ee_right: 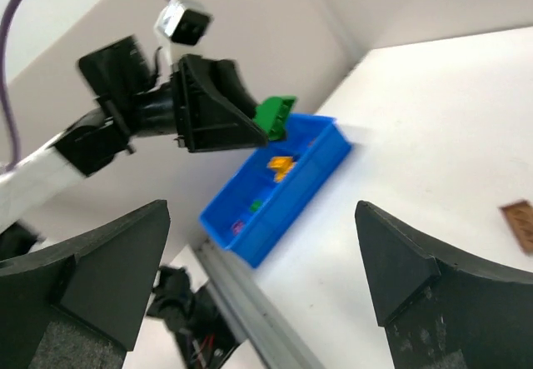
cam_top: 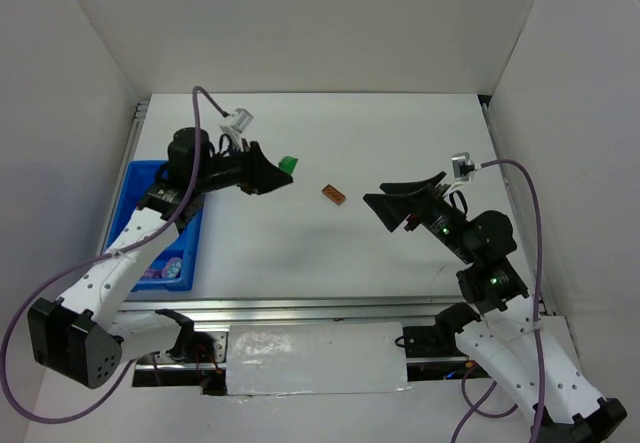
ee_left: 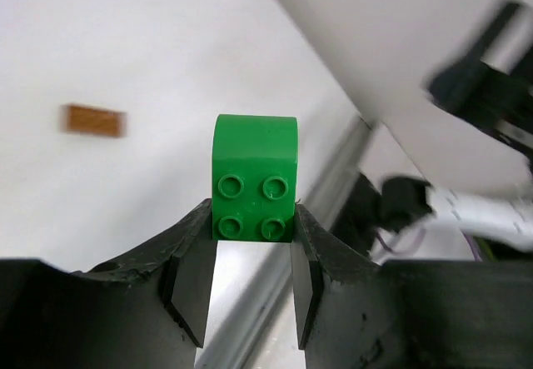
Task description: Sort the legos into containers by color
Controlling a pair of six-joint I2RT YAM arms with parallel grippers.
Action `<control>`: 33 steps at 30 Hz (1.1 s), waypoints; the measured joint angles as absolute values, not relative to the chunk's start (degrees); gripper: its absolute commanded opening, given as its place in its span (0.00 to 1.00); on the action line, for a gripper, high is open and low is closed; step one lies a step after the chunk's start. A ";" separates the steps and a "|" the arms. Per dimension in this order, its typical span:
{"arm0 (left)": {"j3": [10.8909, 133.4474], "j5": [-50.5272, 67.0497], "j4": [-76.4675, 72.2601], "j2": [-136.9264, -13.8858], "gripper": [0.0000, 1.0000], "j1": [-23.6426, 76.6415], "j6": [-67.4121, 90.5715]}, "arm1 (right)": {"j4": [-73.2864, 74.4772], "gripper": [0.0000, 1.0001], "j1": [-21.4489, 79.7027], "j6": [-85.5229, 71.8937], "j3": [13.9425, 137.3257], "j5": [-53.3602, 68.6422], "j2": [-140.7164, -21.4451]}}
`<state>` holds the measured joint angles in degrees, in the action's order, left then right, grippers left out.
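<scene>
A green lego [ee_left: 254, 177] sits pinched between the left fingers [ee_left: 196, 252], which have closed narrowly on its lower end. Its four studs face the wrist camera. From above it shows raised off the tabletop [cam_top: 400, 133], just right of the blue tray [cam_top: 135, 178]. A brown-orange lego [cam_top: 334, 195] lies flat in the middle of the tabletop, on its own, between the two arms and apart from both. The right fingers [ee_right: 108, 269] stand wide apart with nothing between them, aimed across the tabletop at the left arm [cam_top: 130, 243].

The tabletop is plain white, closed in by white walls [cam_top: 320, 23] on three sides, with a metal rail [cam_top: 300, 311] along the near edge.

The tray rests at the tabletop's left side, and the left arm reaches out over it. Its compartments hold yellow legos [ee_right: 281, 166], a small green piece [ee_right: 256, 206] and purple ones [cam_top: 160, 269] nearer the rail.
</scene>
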<state>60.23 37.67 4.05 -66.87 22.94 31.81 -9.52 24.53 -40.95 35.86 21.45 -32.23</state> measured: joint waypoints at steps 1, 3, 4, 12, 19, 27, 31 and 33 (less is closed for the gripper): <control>60.23 35.92 5.50 -66.74 0.00 20.40 31.88 | -8.29 1.00 24.49 -40.71 35.86 19.64 -31.66; 60.25 30.57 9.47 -66.00 0.00 17.21 31.77 | -5.91 1.00 24.47 -39.99 35.86 16.99 -31.59; 60.25 27.83 11.55 -65.34 0.00 16.14 31.73 | -4.64 1.00 24.47 -39.51 35.86 15.99 -31.75; 66.57 8.40 26.20 -59.37 0.00 3.49 31.31 | -0.19 1.00 24.32 -35.94 31.31 11.22 -34.39; 68.36 10.13 29.89 -61.95 0.00 -11.03 29.63 | 1.80 1.00 24.21 -33.93 28.42 9.26 -35.57; 65.21 7.88 30.83 -63.64 0.00 -13.08 28.51 | 1.74 1.00 24.14 -33.10 28.42 8.34 -33.54; 64.47 7.73 30.26 -66.54 0.00 -15.05 28.51 | 1.74 1.00 24.12 -33.10 28.23 8.34 -33.54; 64.05 7.53 30.20 -67.85 0.00 -15.86 28.47 | 1.76 1.00 24.12 -33.12 27.92 8.34 -33.43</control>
<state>64.05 7.53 30.20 -67.85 -15.86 28.47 1.76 24.12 -33.12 27.92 8.34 -33.43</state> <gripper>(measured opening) 0.483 0.996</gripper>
